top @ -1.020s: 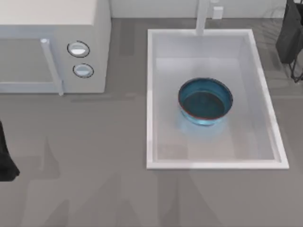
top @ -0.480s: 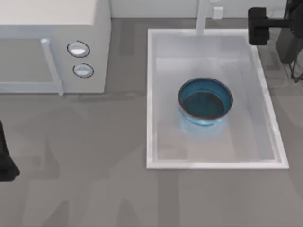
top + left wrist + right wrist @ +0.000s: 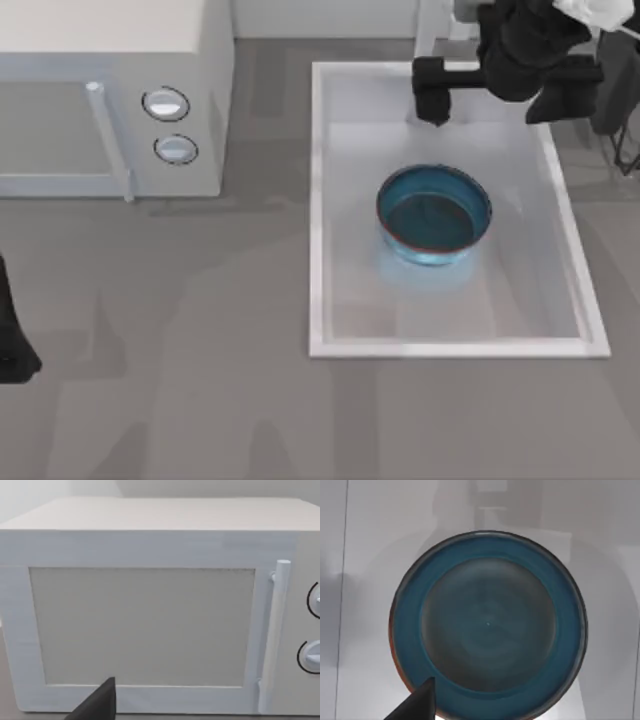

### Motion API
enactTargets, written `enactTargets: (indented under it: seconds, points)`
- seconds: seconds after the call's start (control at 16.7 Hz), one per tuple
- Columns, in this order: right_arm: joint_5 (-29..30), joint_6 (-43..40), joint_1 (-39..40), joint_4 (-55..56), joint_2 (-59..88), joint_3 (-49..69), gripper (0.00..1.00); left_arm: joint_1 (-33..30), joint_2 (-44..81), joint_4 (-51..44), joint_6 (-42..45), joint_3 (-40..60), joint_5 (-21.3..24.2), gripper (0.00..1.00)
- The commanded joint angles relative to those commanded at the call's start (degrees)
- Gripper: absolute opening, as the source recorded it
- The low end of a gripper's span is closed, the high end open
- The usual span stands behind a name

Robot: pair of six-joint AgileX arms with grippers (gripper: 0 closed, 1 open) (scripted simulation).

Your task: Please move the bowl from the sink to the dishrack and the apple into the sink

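Hovering above the sink (image 3: pixel 325 200), right pincer (image 3: pixel 436 100), grip state unclear, overlooks bowl (image 3: pixel 433 215).

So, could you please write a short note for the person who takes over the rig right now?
Right gripper: over the far end of the sink, near the tap post, above and beyond the bowl; holding nothing that I can see, fingers unclear.
Left gripper: parked at the table's left edge, facing the microwave.
Bowl: upright in the middle of the sink, empty.
Done: nothing placed.
Left: grasp the bowl, take it to the dishrack, then put the apple in the sink.
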Motion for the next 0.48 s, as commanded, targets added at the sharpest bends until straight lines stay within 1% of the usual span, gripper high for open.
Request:
enactTargets:
  seconds: [0.48]
  points:
    - [0.15,9.82,7.19,-15.19,21.42,26.17,1.00,0.00,0.00,0.00,0.00,0.00,0.00,1.00]
